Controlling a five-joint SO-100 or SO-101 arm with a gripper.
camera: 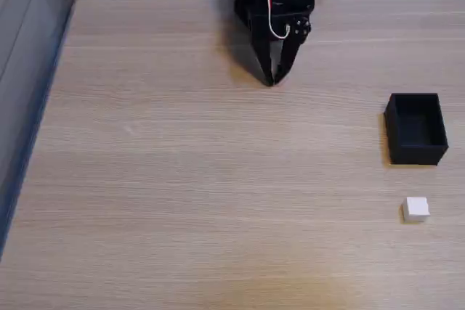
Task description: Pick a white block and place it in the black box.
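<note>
Table: you see a light wood-grain table point(182, 179);
On it: the black box point(415, 128) at right; the white block point(416, 208) near it, apart

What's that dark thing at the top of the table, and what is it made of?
That is the robot arm. Its end effector is matte black: a blocky body that narrows into two slim fingers tapering to a point. A white cable with a red strand loops over the body.

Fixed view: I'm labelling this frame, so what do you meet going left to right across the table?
The tool, closed, then the black box and the white block, whose left-right spans overlap.
</note>
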